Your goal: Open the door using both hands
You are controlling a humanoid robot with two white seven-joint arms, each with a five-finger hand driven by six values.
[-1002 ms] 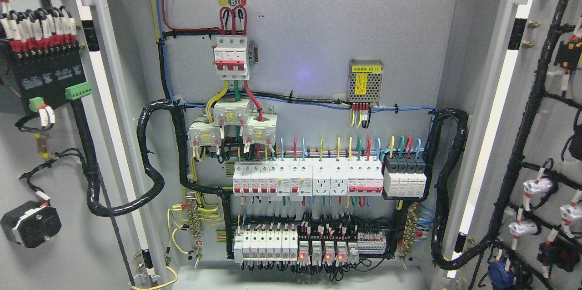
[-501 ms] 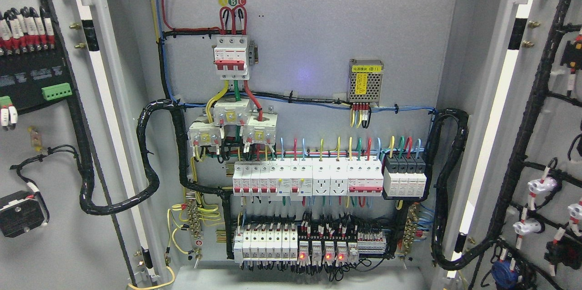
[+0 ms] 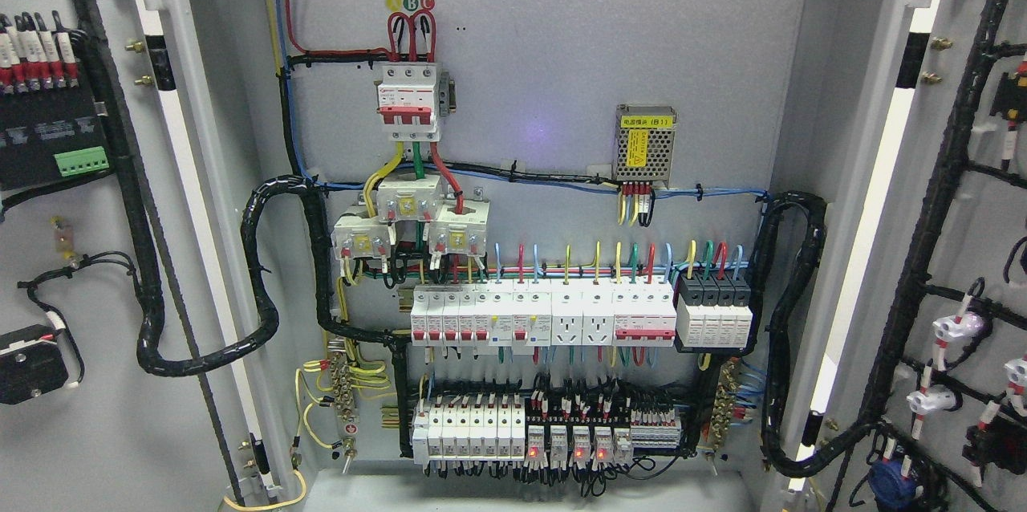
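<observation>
Neither hand is in view, so I cannot tell how the fingers stand, nor give any place relative to them.

Left door (image 3: 88,416) lies swung wide at the left edge, inner face toward the camera. Right door (image 3: 971,239) likewise at the right edge. Judgement: both leaves look fully or nearly fully open, so the task reads as all but done.

Each door carries its own parts, a black module (image 3: 48,147) with a green connector on the left one and white indicator backs (image 3: 951,327) on the right, so black looms (image 3: 265,271) run from the doors into the cabinet in slack loops, presumably to let the leaves swing.

Inside on the back panel (image 3: 562,38): a main breaker (image 3: 409,99), a mesh power supply (image 3: 644,144), a breaker row (image 3: 541,315), relays with red lamps lit (image 3: 566,444).

Nothing is seen blocking either leaf. The looms are the likely limit on further swing.
</observation>
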